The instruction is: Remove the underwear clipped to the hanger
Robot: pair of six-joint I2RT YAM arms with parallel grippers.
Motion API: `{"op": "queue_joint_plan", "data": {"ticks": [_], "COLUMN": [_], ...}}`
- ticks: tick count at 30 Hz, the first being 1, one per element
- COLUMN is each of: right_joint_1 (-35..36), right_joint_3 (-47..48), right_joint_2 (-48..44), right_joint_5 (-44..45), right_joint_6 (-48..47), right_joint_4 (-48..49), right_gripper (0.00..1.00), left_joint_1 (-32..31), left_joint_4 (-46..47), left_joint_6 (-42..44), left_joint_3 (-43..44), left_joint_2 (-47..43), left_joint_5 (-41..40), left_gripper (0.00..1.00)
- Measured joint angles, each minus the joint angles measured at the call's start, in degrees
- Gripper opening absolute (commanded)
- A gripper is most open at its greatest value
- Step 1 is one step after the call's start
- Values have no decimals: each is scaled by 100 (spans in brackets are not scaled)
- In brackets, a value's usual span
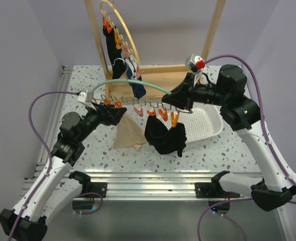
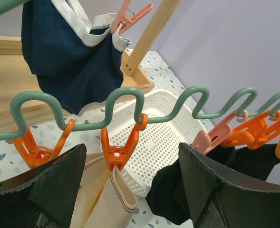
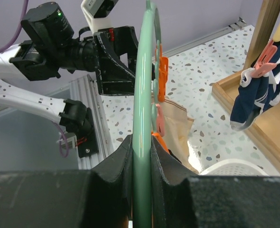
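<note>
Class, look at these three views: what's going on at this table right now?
The right claw is shut on the green hanger, holding it up above the table. The left claw stands open on either side of an orange clip that pinches the beige underwear. The black underwear hangs clipped further along, near a white basket. Both garments are still on the hanger.

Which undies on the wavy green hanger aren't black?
The pale beige cloth underwear, hanging under an orange plastic peg on the wavy green plastic hanger. The bulky cloth garment beside it is black.
</note>
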Motion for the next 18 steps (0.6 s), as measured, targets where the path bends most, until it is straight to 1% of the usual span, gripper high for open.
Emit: {"op": "queue_joint_plan", "data": {"ticks": [4, 7, 8, 10, 13, 14, 15, 16, 18], "right_joint_1": [4, 4, 4, 4, 13, 13, 13, 13, 13], "right_joint_3": [7, 9, 9, 9, 9, 9, 9, 9, 9], "right_joint_2": [0, 0, 0, 0, 0, 0, 0, 0, 0], "right_joint_5": [42, 44, 44, 42, 42, 42, 42, 42, 42], "right_joint_6": [0, 4, 9, 13, 13, 15, 15, 13, 13], "right_joint_4": [0, 0, 0, 0, 0, 0, 2, 0, 0], "right_gripper": [0, 0, 0, 0, 0, 0, 0, 0, 0], "left_joint_1": [-70, -118, -133, -173, -249, -286, -321, -363, -428], "left_joint_4": [63, 127, 162, 240, 426, 479, 520, 566, 629], "left_joint_6": [55, 146, 168, 190, 264, 293, 306, 321, 365], "left_joint_3": [0, 0, 0, -2, -31, -31, -31, -31, -31], "left_joint_2": [170, 286, 328, 400, 483, 511, 533, 555, 579], "left_joint_5": [-214, -337, -376, -455, -570, -605, -634, -669, -717], "left_gripper": [79, 75, 72, 69, 61, 54, 50, 37, 16]}}
